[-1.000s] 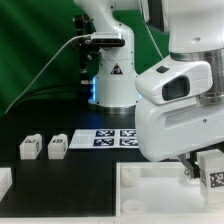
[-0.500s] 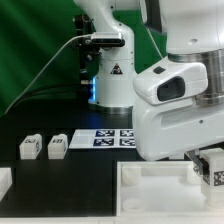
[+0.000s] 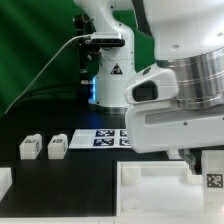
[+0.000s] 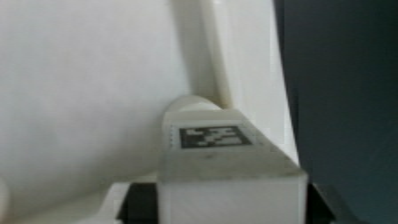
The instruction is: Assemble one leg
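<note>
The gripper (image 3: 204,162) clasps a leg (image 3: 213,177) upright, tag facing out, beside the square piece's (image 3: 150,178) corner by the counter's front edge, at the exterior view's right. This probably keeps its end square to a socket.

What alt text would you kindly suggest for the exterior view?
A white robot arm fills the exterior view's right, a tagged white leg at its lower end, beside the large white square piece. Two more legs sit on the black table at the exterior view's left.
</note>
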Robot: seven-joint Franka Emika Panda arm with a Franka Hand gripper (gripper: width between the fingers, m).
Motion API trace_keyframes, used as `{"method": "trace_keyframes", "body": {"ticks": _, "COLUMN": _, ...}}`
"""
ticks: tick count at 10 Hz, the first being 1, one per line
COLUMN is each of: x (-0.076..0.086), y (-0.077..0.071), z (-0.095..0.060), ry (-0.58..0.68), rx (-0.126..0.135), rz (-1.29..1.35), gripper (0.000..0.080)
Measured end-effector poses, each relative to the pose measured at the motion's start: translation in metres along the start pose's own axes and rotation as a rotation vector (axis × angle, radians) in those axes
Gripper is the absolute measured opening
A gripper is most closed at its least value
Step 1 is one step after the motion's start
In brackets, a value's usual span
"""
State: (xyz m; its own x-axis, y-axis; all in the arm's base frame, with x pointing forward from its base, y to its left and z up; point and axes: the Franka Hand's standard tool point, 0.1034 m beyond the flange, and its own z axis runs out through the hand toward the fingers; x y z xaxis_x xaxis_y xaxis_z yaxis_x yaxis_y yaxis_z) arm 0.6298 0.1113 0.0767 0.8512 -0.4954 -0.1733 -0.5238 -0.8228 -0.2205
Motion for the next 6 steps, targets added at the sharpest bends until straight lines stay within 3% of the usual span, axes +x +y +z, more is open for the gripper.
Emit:
{"method": "trace_keyframes", "body": {"ticks": 1, "x": -0.0005, "y": -0.0022, "z": 0.0012, "ry": -0.006, "rx": 0.012, "rz": 0.157, "gripper": 0.03}}
{"method": "trace_keyframes", "body": {"ticks": 3, "x": -0.0048, "y": -0.0068, "z": 0.003, "ry": -0.002, "rx": 0.0, "rz": 0.35, "gripper": 0.03}}
{"method": "trace_keyframes", "body": {"ticks": 6, "x": -0.0066, "y": -0.0086, "z": 0.0043, "ry": -0.007, "rx": 0.005, "rz": 0.6, "gripper": 0.03}}
